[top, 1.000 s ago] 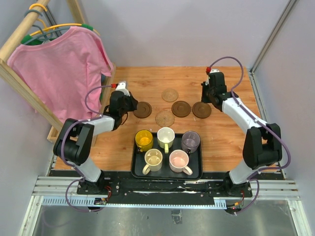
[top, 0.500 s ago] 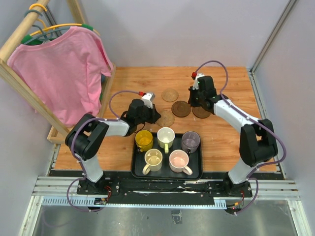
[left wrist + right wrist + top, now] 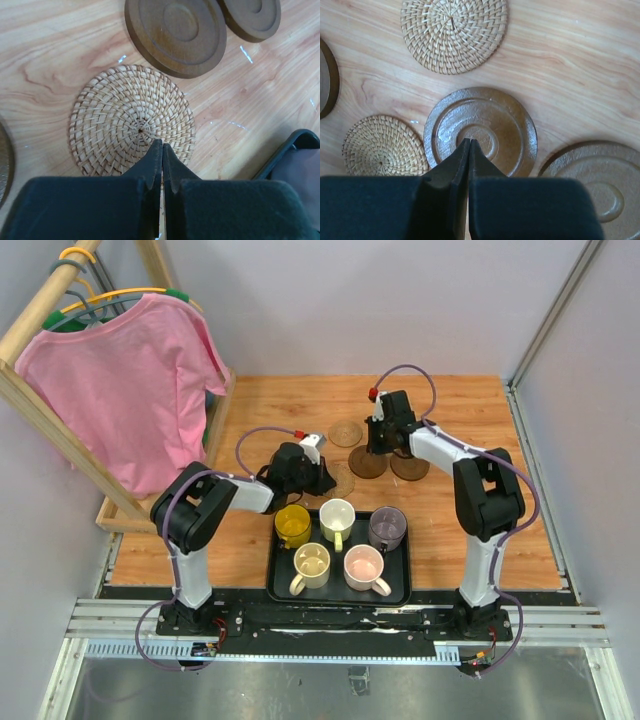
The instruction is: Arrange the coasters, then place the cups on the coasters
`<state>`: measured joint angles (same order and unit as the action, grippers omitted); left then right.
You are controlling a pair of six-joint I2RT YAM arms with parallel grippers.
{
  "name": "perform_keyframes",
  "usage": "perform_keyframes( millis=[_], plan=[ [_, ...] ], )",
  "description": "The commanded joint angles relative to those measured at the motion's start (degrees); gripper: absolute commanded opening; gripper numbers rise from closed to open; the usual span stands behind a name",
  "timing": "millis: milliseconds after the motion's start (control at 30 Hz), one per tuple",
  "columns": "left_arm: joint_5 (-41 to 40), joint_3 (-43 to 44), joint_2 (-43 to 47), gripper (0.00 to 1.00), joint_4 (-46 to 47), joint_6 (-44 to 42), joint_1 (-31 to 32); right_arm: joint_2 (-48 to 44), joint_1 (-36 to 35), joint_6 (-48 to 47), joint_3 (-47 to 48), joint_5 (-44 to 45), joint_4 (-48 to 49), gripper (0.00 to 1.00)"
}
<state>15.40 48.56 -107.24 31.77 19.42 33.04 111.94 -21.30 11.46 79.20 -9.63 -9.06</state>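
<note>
Five coasters lie on the wooden table. My left gripper [image 3: 162,145] is shut and empty, its tips over the near woven tan coaster [image 3: 132,120] [image 3: 340,480]. My right gripper [image 3: 469,141] is also shut and empty, tips over the centre of the middle dark brown coaster [image 3: 480,130] [image 3: 368,464]. A second woven coaster [image 3: 346,433] lies farther back, and another dark coaster [image 3: 410,465] lies to the right. The third dark one shows only as an edge [image 3: 2,165]. The cups stand in the black tray [image 3: 340,596]: yellow [image 3: 292,525], white [image 3: 337,515], grey-purple [image 3: 387,527], cream [image 3: 311,562], pink [image 3: 364,565].
A pink shirt [image 3: 130,380] hangs on a wooden rack [image 3: 40,420] along the table's left side. The tray's far edge [image 3: 295,145] lies just on the near side of my left gripper. Grey walls and a metal post [image 3: 520,390] close the back and right.
Both arms swung inward: the left from the left dark coaster to the near woven one, the right from the right dark coaster to the middle one. Both grippers closed fully.
</note>
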Motion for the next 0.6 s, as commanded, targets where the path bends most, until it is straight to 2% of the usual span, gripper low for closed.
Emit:
perform_keyframes(
  millis=[0, 300, 567],
  plan=[
    [2.82, 1.69, -2.77, 0.01, 1.69, 1.57, 0.64, 3.12, -1.93, -0.66, 3.86, -2.28, -1.60, 0.01],
    [1.35, 2.87, -6.13, 0.01, 0.83, 4.41, 0.60, 6.78, -2.77, 0.73, 2.49, -2.34, -2.78, 0.01],
    [-5.49, 4.44, -5.91, 0.01, -3.42, 4.26, 0.17, 5.23, -2.77, 1.50, -3.51, 1.64, -3.05, 0.01]
  ],
)
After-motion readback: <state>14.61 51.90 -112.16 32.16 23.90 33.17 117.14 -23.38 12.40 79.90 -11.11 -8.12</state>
